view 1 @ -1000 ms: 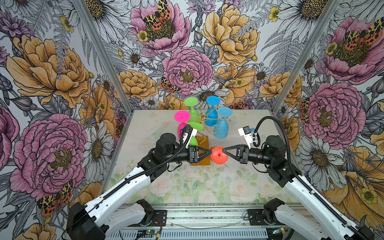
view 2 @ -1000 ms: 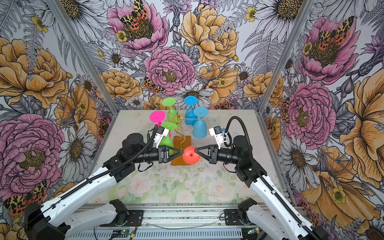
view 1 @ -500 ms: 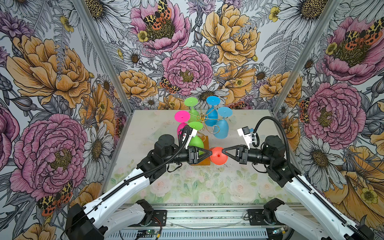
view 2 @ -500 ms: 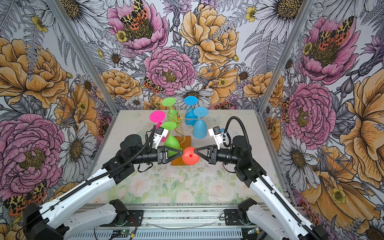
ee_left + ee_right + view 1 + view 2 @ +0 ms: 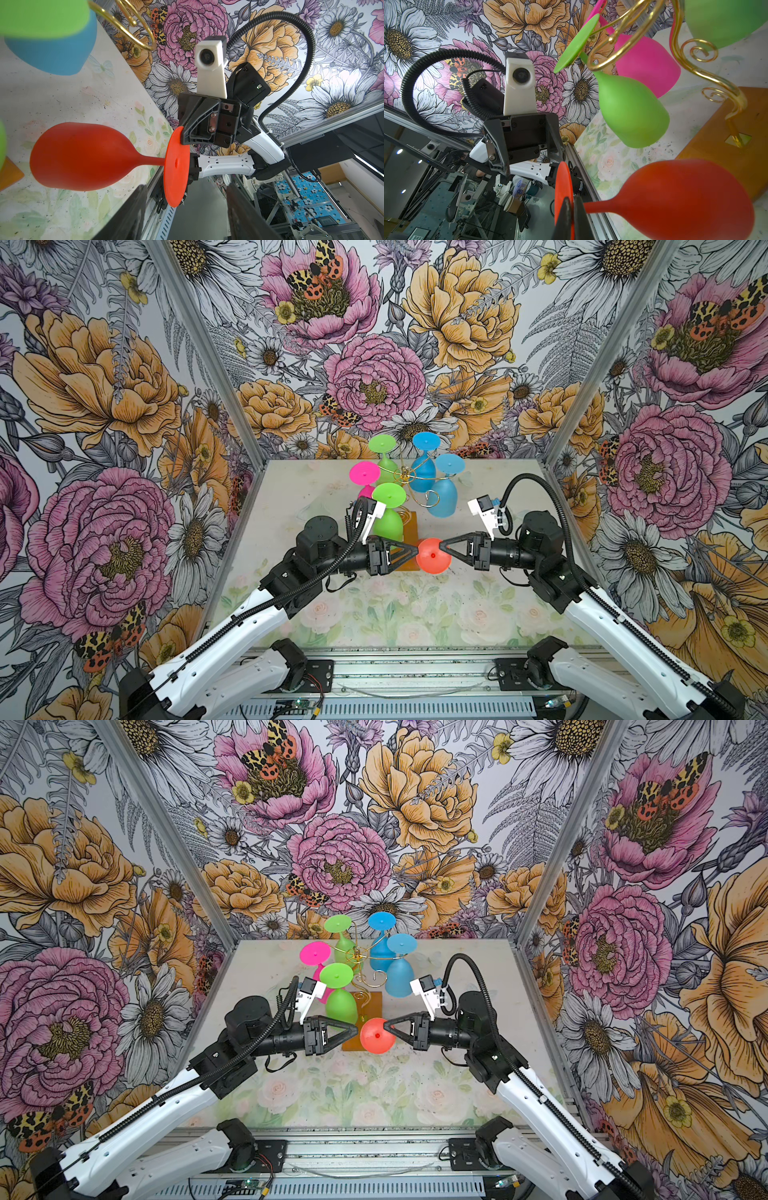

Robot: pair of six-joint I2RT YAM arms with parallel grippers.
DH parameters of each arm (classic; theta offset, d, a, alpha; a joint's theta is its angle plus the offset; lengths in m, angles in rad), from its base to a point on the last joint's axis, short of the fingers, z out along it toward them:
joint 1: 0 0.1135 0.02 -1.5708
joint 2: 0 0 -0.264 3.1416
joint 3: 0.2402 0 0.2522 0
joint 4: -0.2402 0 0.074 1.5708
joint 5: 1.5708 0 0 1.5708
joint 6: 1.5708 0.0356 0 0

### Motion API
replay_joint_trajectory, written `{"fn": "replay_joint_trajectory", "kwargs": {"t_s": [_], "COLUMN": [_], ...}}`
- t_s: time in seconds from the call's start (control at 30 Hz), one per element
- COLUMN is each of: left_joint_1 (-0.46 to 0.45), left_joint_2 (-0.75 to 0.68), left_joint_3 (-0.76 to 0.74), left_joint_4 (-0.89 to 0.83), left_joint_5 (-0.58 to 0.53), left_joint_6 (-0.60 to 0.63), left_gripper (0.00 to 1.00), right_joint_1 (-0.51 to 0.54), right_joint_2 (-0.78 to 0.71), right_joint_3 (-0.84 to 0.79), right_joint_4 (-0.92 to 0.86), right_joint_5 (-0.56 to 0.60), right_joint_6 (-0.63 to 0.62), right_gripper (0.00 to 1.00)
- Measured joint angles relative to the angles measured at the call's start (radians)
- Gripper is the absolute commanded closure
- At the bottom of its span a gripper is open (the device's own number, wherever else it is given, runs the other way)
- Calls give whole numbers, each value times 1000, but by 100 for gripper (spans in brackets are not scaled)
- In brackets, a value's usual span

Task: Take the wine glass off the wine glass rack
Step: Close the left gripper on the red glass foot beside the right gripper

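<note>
Red glass: the glass (image 5: 433, 558) hangs foot-up and bowl-down at 5 o'clock of the rack (image 5: 410, 531), over the front edge of its amber base. No gold wire shows around the stem (image 5: 151, 161), so it looks free of the arms.
Handling: matte and opaque, so probably plastic, light and not brittle. The bowl (image 5: 79, 155) is the bulky end and could swing under a pinch at the thin foot (image 5: 176, 166).
Where to hold: the flat foot rim, or the stem just below it. The round bowl looks too wide and smooth.
Right gripper: the gripper (image 5: 443, 549) comes in from 3 o'clock of the glass and is clamped tight on the foot rim, carrying the glass alone.
Left gripper: the gripper (image 5: 414, 551) is at 9 o'clock of the glass with its jaws spread. One finger is just beside the foot rim and nothing is clamped.
Neighbours: a green glass (image 5: 388, 522) hangs near, at 10 o'clock of the red one, above the tabletop (image 5: 374, 614).
</note>
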Motion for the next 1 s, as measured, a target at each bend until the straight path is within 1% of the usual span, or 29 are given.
{"fn": "replay_joint_trajectory", "kwargs": {"t_s": [0.3, 0.4, 0.53, 0.7, 0.87, 1.0], "left_joint_1": [-30, -35, -40, -41, -46, -47], "left_joint_2": [26, 32, 31, 31, 31, 31], "left_joint_3": [0, 0, 2, 2, 2, 2], "left_joint_4": [-1, -3, -8, -8, -14, -19], "left_joint_5": [0, 1, 4, 13, 17, 18], "left_joint_6": [7, 7, 13, 18, 18, 18], "left_gripper": [46, 53, 67, 78, 83, 88], "right_joint_1": [47, 51, 51, 53, 57, 57], "right_joint_2": [0, 2, 13, 15, 16, 16], "right_joint_3": [34, 40, 40, 40, 46, 47], "right_joint_4": [2, 3, 3, 3, 4, 5], "right_joint_5": [15, 19, 23, 37, 44, 44], "right_joint_6": [-18, -22, -24, -26, -26, -25], "right_gripper": [100, 100, 100, 100, 100, 100]}}
